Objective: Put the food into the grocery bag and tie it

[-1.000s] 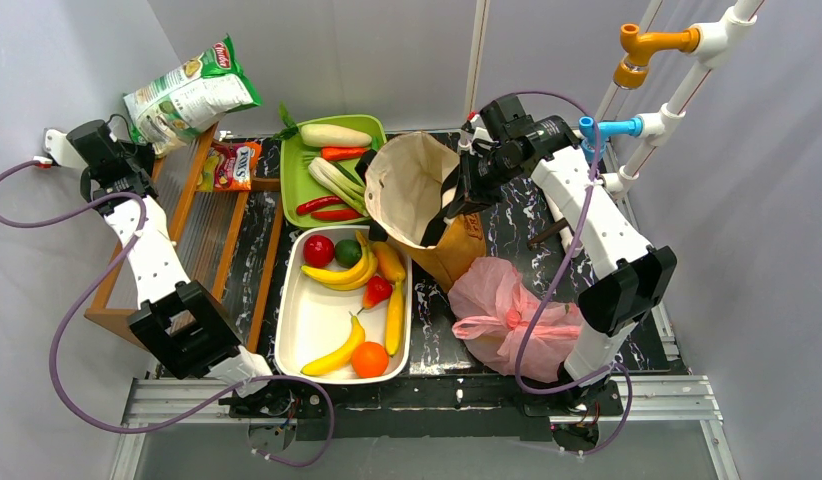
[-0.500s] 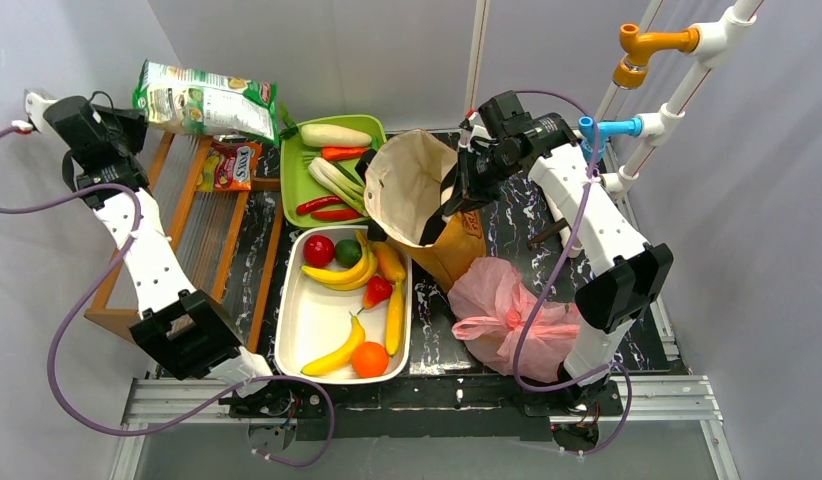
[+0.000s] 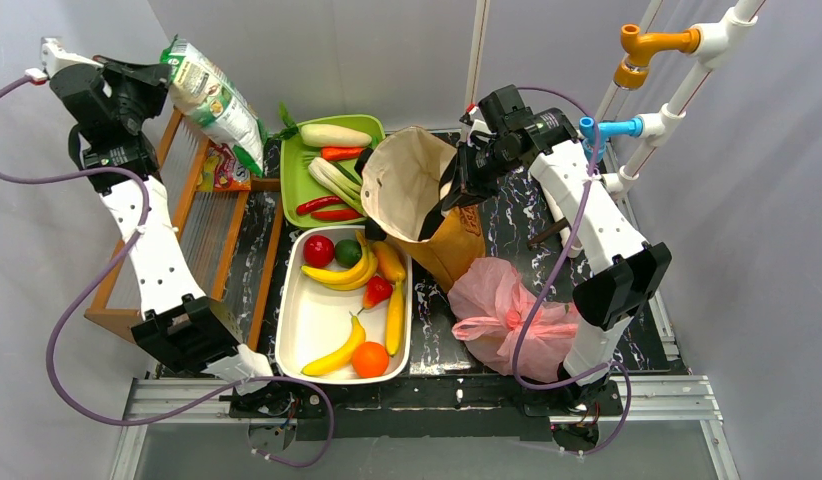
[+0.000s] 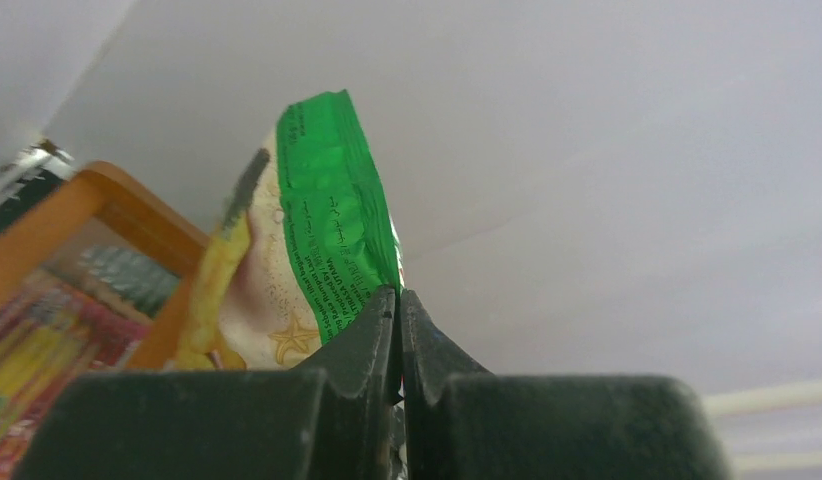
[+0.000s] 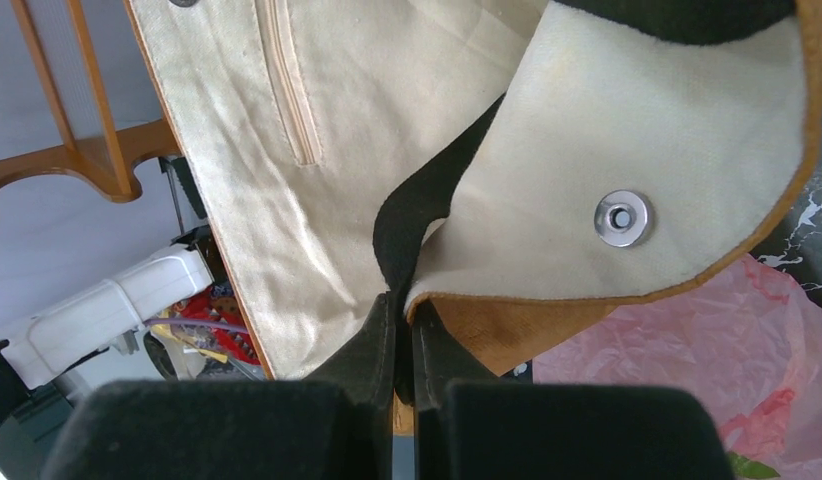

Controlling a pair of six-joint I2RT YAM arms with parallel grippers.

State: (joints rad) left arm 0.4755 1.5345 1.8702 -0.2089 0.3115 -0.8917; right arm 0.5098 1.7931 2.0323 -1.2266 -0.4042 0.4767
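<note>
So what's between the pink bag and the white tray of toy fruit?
Only a bare strip of black marbled tabletop separates pink bag and white tray, as the top view shows; the brown bag stands just behind it.

Food [image 3: 377, 290]: small plastic toy fruits, lying loose in a white tray [image 3: 307, 320] on the table [image 3: 432, 330]; yellow bananas [image 3: 336, 355], curved, at both far and near ends; 1 red ball [image 3: 318, 250] touching 1 green ball [image 3: 347, 252], far end; 1 orange ball [image 3: 369, 359], near end.
Grocery bag [image 3: 507, 315]: thin translucent pink plastic; crumpled, slumped on the table right of the tray.
</note>
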